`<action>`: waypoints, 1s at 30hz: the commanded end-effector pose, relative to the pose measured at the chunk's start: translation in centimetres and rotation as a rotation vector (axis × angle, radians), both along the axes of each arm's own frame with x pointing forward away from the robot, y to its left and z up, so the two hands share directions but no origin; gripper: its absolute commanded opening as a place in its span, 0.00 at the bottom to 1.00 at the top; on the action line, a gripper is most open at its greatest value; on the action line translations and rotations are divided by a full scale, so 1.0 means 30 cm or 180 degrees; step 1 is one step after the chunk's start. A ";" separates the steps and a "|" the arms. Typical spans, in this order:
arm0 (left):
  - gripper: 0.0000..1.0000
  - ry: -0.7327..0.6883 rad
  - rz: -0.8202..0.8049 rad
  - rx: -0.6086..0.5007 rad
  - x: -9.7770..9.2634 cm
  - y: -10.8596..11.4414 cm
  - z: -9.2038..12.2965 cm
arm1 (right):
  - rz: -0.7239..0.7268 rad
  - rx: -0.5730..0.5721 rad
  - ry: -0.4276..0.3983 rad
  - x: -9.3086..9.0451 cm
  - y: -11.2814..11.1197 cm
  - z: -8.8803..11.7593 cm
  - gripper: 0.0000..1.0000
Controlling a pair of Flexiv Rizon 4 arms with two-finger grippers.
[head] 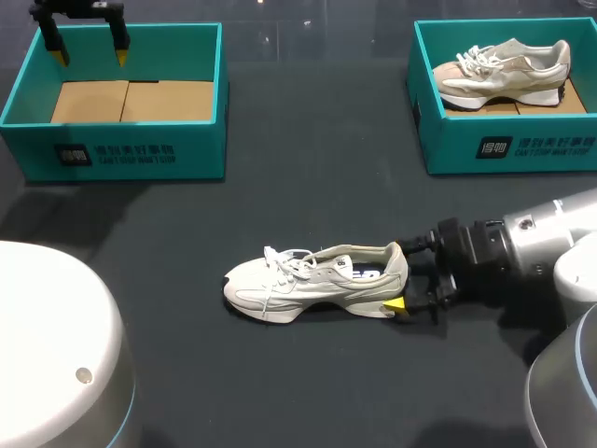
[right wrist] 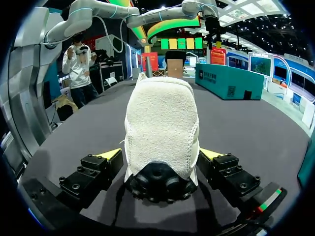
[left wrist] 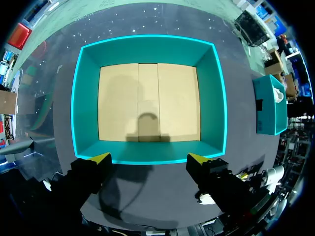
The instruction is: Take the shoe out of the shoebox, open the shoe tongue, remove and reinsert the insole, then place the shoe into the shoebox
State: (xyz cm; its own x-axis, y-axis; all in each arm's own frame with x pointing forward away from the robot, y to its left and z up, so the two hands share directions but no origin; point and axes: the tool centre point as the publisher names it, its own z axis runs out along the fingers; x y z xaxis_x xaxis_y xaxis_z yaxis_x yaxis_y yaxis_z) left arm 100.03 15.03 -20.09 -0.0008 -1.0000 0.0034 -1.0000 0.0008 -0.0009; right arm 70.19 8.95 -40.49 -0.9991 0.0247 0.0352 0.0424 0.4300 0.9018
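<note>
We note right claw (head: pixel 399 276) spread astride heel of white lace-up sneaker (head: pixel 298 282), upright mid dark counter (head: pixel 308 392); left claw (head: pixel 90 54) spread above teal cardboard shoebox (head: pixel 112 154), far-left corner.

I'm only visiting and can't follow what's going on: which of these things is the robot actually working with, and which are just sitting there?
Part of the job:
- shoe on the table
- right gripper, at that shoe's heel
- empty shoebox, probably its box
- left gripper, open above the empty shoebox

Just lying about:
- second shoebox
- other shoe inside the second shoebox
</note>
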 end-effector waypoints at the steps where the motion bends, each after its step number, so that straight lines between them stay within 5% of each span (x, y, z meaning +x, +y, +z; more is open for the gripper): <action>1: 1.00 0.0001 0.0001 0.0003 0.000 -0.001 0.001 | 0.0009 -0.0005 0.0000 0.007 0.018 -0.009 1.00; 30: 1.00 0.0001 0.0001 0.0003 0.000 -0.001 0.001 | 0.0095 0.0113 -0.0051 0.032 0.078 -0.050 0.99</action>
State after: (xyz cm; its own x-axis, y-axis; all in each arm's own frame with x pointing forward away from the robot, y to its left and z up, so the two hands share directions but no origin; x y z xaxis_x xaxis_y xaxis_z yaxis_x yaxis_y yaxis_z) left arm 100.03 15.04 -20.09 -0.0007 -1.0000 0.0034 -1.0000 0.0007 -0.0009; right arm 70.75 10.94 -41.65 -0.9998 -0.0040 0.0193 0.0161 0.3967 0.9178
